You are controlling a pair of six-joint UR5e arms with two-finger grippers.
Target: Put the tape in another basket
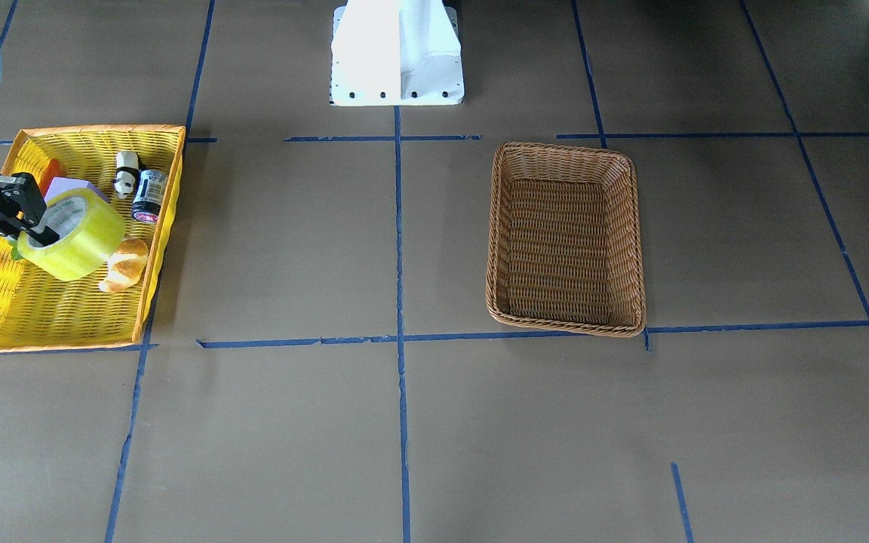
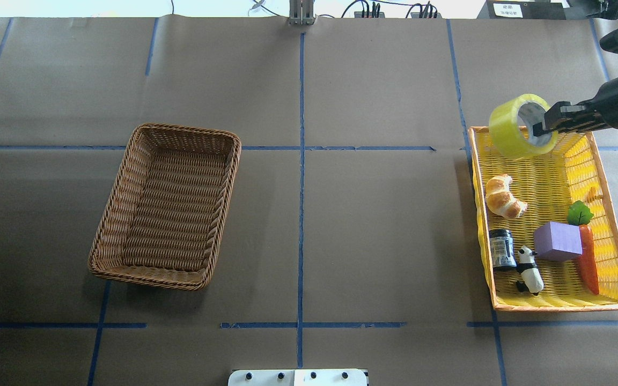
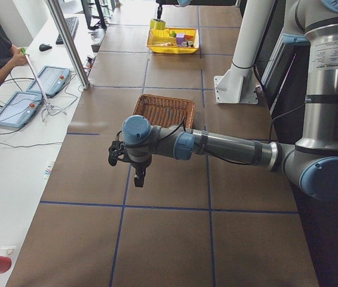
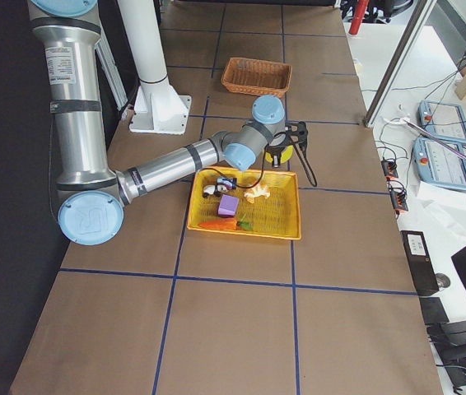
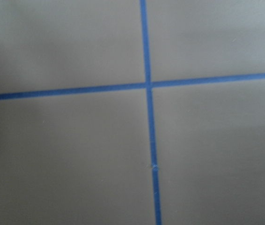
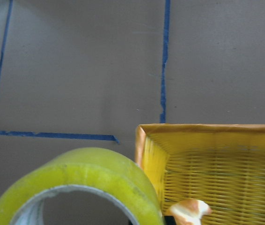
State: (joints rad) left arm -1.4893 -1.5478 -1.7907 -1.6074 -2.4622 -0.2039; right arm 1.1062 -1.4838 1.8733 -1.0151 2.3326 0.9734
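Observation:
The tape (image 2: 515,126) is a wide yellow roll, lifted and tilted above the far end of the yellow plastic basket (image 2: 561,306). My right gripper (image 2: 545,126) is shut on its wall, with one finger inside the core. The roll also shows in the front view (image 1: 76,241) with the right gripper (image 1: 31,226), and at the bottom of the right wrist view (image 6: 76,187). The brown wicker basket (image 2: 167,206) lies empty on the table's left half, far from the tape. My left gripper (image 3: 138,178) hangs over bare table near the wicker basket (image 3: 164,110); I cannot tell whether it is open.
The yellow basket holds a croissant (image 2: 504,197), a purple block (image 2: 557,241), a carrot (image 2: 588,257), a panda figure (image 2: 530,269) and a small dark can (image 2: 502,249). Blue tape lines cross the brown table. The robot's white base (image 1: 397,53) stands at the table's edge.

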